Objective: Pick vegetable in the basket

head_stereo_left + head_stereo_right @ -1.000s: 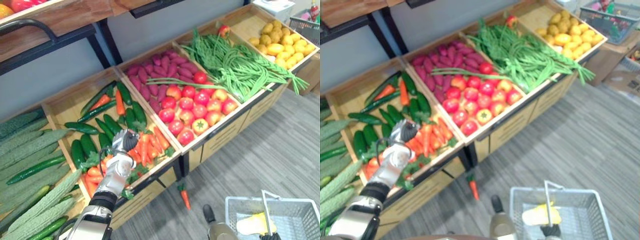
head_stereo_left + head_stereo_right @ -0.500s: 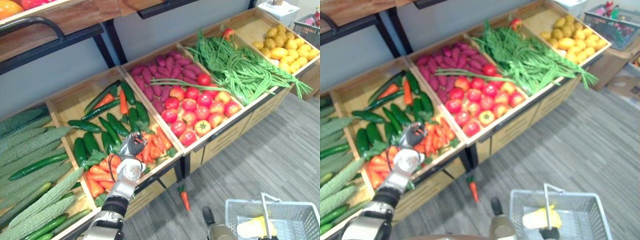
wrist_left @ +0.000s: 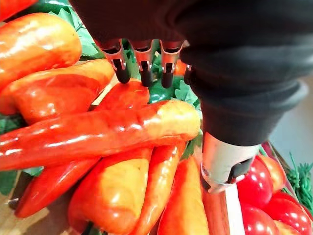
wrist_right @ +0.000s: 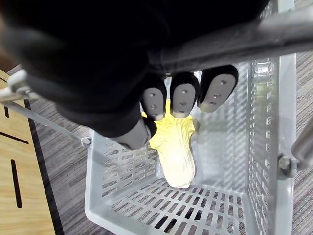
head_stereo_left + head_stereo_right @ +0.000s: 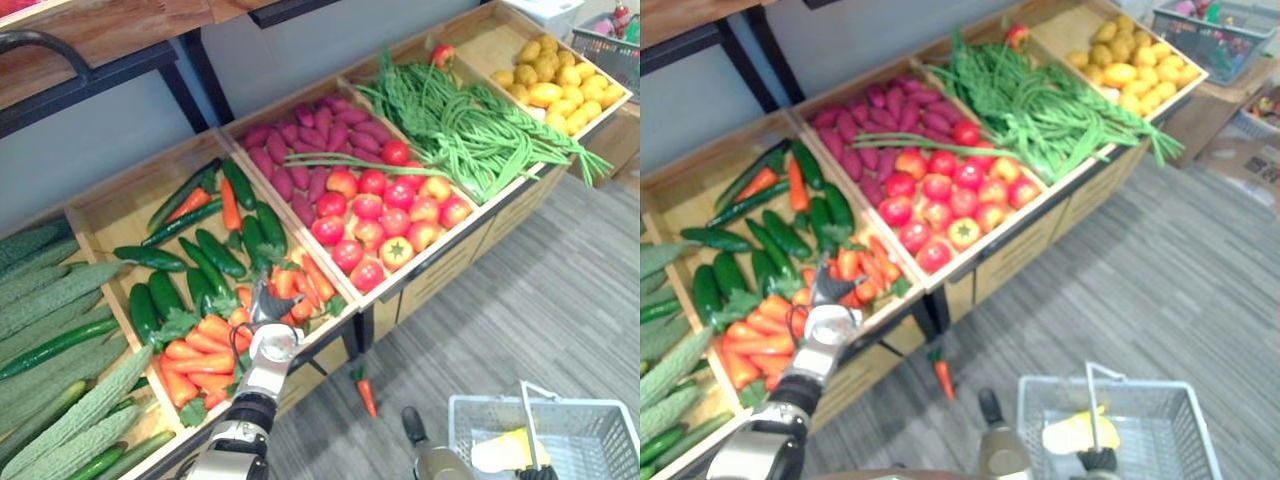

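My left hand [image 5: 270, 342] hovers over a pile of orange carrots [image 5: 205, 352] in the front of a wooden crate [image 5: 110, 215]. The left wrist view has its fingers [image 3: 142, 68] straight and just above the carrots [image 3: 98, 132], the thumb [image 3: 222, 161] apart, nothing held. My right hand [image 4: 183, 98] is shut on the handle [image 4: 274, 34] of a pale grey wire basket [image 4: 117, 171], which hangs at the lower right [image 5: 462, 410] over the floor. A yellow vegetable [image 4: 173, 147] lies in the basket.
The crates also hold dark cucumbers [image 5: 205, 265], bitter gourds [image 5: 60, 300], purple sweet potatoes [image 5: 310, 140], tomatoes [image 5: 385, 215], long green beans [image 5: 470, 130] and yellow fruit [image 5: 560, 85]. One carrot [image 5: 365, 392] lies on the grey floor. A second basket [image 5: 605, 40] stands far right.
My left hand's fingers have gone from curled to straight, and the hand has come down over the carrots. The camera has shifted a little.
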`<state>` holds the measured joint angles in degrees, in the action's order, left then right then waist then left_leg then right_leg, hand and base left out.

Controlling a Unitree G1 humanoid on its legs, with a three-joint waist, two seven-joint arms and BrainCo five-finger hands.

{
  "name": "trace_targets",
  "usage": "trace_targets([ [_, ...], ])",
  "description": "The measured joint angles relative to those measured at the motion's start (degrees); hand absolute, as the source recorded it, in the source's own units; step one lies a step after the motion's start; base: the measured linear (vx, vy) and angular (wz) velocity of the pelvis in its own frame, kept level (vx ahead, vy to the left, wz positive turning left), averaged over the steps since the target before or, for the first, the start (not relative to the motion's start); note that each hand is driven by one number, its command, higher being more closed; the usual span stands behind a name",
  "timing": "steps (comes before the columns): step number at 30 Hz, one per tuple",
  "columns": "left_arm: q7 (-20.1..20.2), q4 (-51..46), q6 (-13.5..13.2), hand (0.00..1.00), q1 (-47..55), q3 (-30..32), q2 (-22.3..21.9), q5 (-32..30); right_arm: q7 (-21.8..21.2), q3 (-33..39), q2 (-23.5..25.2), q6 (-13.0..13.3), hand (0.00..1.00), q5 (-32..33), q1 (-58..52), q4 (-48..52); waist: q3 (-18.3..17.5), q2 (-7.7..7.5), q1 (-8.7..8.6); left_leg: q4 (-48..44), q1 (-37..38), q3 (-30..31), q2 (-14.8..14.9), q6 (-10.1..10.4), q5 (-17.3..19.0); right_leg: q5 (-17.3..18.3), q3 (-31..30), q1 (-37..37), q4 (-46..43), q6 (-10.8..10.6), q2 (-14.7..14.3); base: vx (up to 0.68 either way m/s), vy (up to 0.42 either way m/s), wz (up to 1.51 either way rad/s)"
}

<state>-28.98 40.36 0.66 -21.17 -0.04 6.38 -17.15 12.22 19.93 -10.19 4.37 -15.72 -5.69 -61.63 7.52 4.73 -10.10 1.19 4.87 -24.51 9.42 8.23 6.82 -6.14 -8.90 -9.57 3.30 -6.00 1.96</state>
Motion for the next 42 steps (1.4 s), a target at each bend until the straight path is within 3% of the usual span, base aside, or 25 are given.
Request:
trace_targets([
  [8, -2.55, 3.3, 1.07, 0.0, -2.24, 0.6, -0.96, -4.1, 1.3, -0.26, 0.0, -0.06, 1.0, 0.11, 1.02, 0.02, 0.15, 0.29, 0.01, -0.24, -1.02, -0.83, 0.02, 0.01, -0.02, -0.44, -0.82, -1.37, 0.06, 0.0, 0.04, -0.02, -0.04, -0.06],
  [14, -4.73, 8.05, 2.14, 0.0, -5.08, 5.22, -0.98, -9.97, 1.59, -0.81, -0.05, -0.05, 1.0, 0.17, 2.56, -0.01, 0.69, 0.77, 0.08, -0.28, -1.73, -1.96, 0.07, 0.06, 0.02, -0.77, -1.87, -2.38, 0.62, 0.06, -0.14, -0.01, -0.04, -0.09],
  [17, -5.3, 10.36, 3.79, 0.0, -6.07, 7.67, 1.02, -11.96, 2.44, -2.14, -0.25, 0.01, 1.0, 0.26, 4.03, -0.02, 1.27, 0.99, 0.0, -0.28, -1.81, -3.46, 0.13, 0.29, 0.18, -0.97, -3.36, -3.37, 0.55, 0.07, -0.64, 0.01, -0.045, -0.26],
  [18, -5.54, 11.68, 4.18, 1.0, -6.1, 8.39, 1.31, -12.85, 2.67, -2.52, -0.35, 0.22, 1.0, 0.37, 4.35, -0.01, 1.72, 0.96, -0.09, -0.27, -1.81, -3.78, 0.16, 0.33, 0.2, -0.97, -3.63, -3.59, 0.53, 0.07, -0.77, 0.01, -0.033, -0.13],
  [27, -6.58, 12.13, 4.78, 1.0, -6.0, 9.39, 1.98, -15.54, 3.72, -4.56, -0.81, 1.29, 1.0, 0.46, 4.77, -0.08, 2.66, 1.08, -0.11, -0.31, -1.84, -4.9, 0.14, 0.43, 0.27, -0.96, -4.52, -4.18, 0.52, 0.08, -1.18, 0.01, -0.038, -0.07],
  [42, -4.28, 13.3, 4.85, 1.0, -4.23, 5.89, 2.58, -15.67, 3.69, -4.92, -1.36, 2.15, 1.0, 0.45, 4.97, -1.92, 2.7, 1.1, -0.59, -0.47, -0.85, -4.35, 0.02, 0.42, 0.27, -0.95, -3.98, -2.74, 0.5, 0.09, -1.04, -0.01, -0.04, 0.02],
])
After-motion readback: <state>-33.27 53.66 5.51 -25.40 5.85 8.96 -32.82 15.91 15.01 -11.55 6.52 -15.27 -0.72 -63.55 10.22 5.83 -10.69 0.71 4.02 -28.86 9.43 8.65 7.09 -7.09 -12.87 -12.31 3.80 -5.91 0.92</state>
